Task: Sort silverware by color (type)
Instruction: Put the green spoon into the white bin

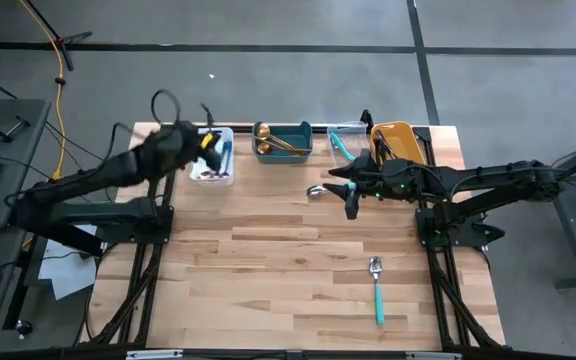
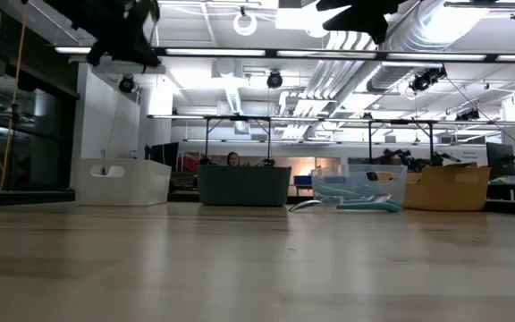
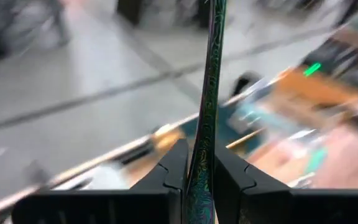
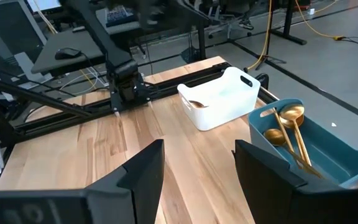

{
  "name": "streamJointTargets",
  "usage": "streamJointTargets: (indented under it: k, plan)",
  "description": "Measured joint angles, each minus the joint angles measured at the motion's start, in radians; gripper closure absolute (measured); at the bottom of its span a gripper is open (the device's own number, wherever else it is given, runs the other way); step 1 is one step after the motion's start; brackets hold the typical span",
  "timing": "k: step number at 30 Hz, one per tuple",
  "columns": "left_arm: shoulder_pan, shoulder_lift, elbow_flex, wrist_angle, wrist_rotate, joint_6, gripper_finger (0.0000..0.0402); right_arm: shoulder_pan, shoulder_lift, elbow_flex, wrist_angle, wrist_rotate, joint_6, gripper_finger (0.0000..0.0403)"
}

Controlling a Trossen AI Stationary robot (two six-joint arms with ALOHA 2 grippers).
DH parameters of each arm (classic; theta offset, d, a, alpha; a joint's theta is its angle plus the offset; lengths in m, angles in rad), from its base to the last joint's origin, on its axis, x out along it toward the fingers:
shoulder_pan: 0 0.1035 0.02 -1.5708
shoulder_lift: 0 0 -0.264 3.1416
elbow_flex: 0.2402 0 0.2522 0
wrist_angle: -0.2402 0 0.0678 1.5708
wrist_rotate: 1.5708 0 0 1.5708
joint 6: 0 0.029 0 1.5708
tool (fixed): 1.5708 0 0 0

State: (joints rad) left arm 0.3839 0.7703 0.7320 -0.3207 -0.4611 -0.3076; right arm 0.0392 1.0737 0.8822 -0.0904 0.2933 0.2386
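Left claw holds a shiny spoon over the white bin

The left claw (image 3: 199,180) is clamped on a rainbow spoon (image 3: 207,93) above the white bin (image 1: 213,172). The right claw (image 4: 197,171) is apart, empty, near the clear bin (image 1: 346,135). Gold spoons (image 4: 288,134) lie in the teal bin (image 4: 328,155). Two green-handled spoons lie on the tabletop (image 1: 268,260).
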Motion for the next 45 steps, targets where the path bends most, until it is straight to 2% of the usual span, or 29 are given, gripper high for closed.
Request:
streamJointTargets:
  k: [3, 7, 10, 15, 23, 28, 34, 39, 41, 45]
  plan:
    - [0.163, 0.078, 0.061, -0.17, 0.128, -0.005, 0.0368, 0.0, 0.0, 0.0, 0.001, 0.002, 0.002, 0.0213]
    - [0.327, 0.214, 0.066, -0.303, 0.335, -0.007, 0.0368, 0.0, 0.0, 0.0, 0.001, 0.001, 0.016, 0.0213]
    - [0.388, 0.331, 0.066, -0.375, 0.405, -0.022, 0.0368, 0.0, 0.0, 0.0, 0.001, 0.001, 0.027, 0.0213]
    - [0.434, 0.491, 0.066, -0.369, 0.528, -0.022, 0.0368, 0.0, 0.0, 0.0, 0.0, 0.001, 0.034, 0.0213]
    - [0.435, 0.628, 0.066, -0.372, 0.481, -0.004, 0.0368, 0.0, 0.001, 0.0, -0.002, 0.001, 0.053, 0.0213]
    - [0.435, 0.641, 0.066, -0.372, 0.421, -0.005, 0.0368, 0.0, 0.001, 0.0, -0.002, 0.0, 0.053, 0.0213]
    - [0.435, 0.641, 0.066, -0.375, 0.415, 0.019, 0.0368, 0.0, 0.001, 0.0, -0.003, 0.0, 0.05, 0.0213]
    - [0.435, 0.641, 0.066, -0.375, 0.372, -0.027, 0.0368, 0.0, 0.001, 0.0, -0.003, 0.0, 0.05, 0.0213]
    - [0.435, 0.641, 0.066, -0.375, 0.369, -0.024, 0.0352, 0.0, 0.001, -0.001, -0.003, 0.0, 0.05, 0.0213]
    - [0.435, 0.641, 0.066, -0.375, 0.369, -0.014, 0.029, 0.0, 0.001, -0.001, -0.005, 0.0, 0.05, 0.0213]
